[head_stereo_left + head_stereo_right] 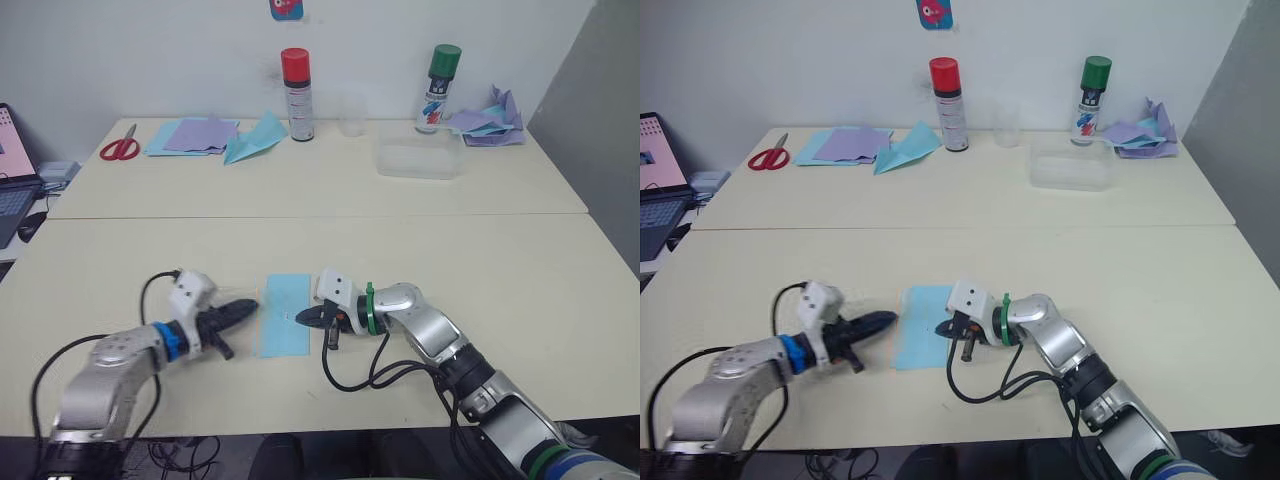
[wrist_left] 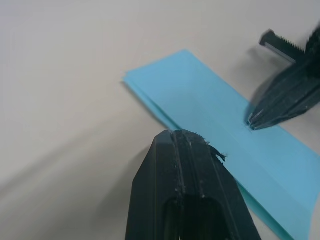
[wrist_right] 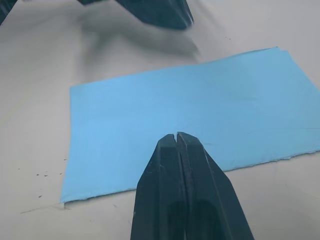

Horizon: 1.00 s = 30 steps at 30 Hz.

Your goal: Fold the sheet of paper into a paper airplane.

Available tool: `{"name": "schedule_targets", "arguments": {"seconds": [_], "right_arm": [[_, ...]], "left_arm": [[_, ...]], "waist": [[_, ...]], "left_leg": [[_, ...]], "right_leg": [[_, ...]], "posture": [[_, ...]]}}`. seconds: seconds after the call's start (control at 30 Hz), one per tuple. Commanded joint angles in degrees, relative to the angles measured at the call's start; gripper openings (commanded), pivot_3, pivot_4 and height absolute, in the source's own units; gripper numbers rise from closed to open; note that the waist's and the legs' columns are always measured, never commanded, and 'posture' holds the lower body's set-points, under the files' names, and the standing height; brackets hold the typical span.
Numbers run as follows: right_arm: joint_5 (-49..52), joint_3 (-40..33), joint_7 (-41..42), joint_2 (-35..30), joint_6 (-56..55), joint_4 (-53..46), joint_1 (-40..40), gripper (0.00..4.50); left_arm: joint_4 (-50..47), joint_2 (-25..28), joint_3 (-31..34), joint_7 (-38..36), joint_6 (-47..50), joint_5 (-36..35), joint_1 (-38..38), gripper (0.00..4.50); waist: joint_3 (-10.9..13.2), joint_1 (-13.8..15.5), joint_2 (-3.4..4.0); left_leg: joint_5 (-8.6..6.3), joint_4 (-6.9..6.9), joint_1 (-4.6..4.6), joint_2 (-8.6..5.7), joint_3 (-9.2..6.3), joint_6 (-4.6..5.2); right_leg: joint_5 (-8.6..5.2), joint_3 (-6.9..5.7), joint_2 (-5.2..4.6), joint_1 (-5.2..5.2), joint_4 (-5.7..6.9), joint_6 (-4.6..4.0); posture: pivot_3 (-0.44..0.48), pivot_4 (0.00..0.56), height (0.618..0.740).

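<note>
The sheet of paper (image 1: 285, 314) lay flat on the table (image 1: 520, 270) between both grippers. The right gripper (image 1: 306, 318), jaws closed and empty, pressed its tip on it; the left gripper (image 1: 248, 307), also closed, sat just beside its edge.

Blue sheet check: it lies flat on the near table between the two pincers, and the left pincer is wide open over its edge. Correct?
Not quite. The left pincer is shut, fingers pressed together, as the left wrist view shows. The rest holds: the sheet of paper lies flat on the near table between it and the right pincer.
</note>
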Motion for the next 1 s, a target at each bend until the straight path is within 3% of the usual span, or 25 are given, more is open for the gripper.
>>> {"name": "schedule_targets", "arguments": {"seconds": [0.03,0.17,1.0], "right_arm": [[-1.84,-0.04,-1.37,-0.73,0.82,2.91,0.01,0.02],[-1.63,-0.18,-1.24,-0.62,0.99,2.87,-0.14,0.02],[-1.08,-0.61,-1.18,-0.6,1.98,2.04,-0.21,0.02]], "left_arm": [[-3.22,-0.53,2.5,1.11,6.26,-6.22,-0.28,0.0],[-4.06,-0.9,3.61,3.05,11.37,-10.32,-1.86,0.0],[-2.33,0.14,-6.48,1.46,5.53,-0.85,-1.61,0.0]], "waist": [[0.02,-0.06,-0.07],[0.05,-0.07,-0.19],[0.06,-0.01,-0.17]], "left_leg": [[0.0,0.01,0.0,-0.01,0.01,0.0],[0.01,0.03,0.02,-0.01,-0.04,-0.01],[0.01,0.02,0.0,-0.02,0.01,-0.02]], "right_leg": [[0.0,0.0,-0.02,0.01,0.0,0.0],[0.04,-0.03,-0.02,0.03,0.02,0.07],[0.04,0.03,-0.02,0.01,0.0,0.05]], "posture": [[0.0,0.15,0.74],[0.0,0.15,0.74],[0.0,0.15,0.74]]}}
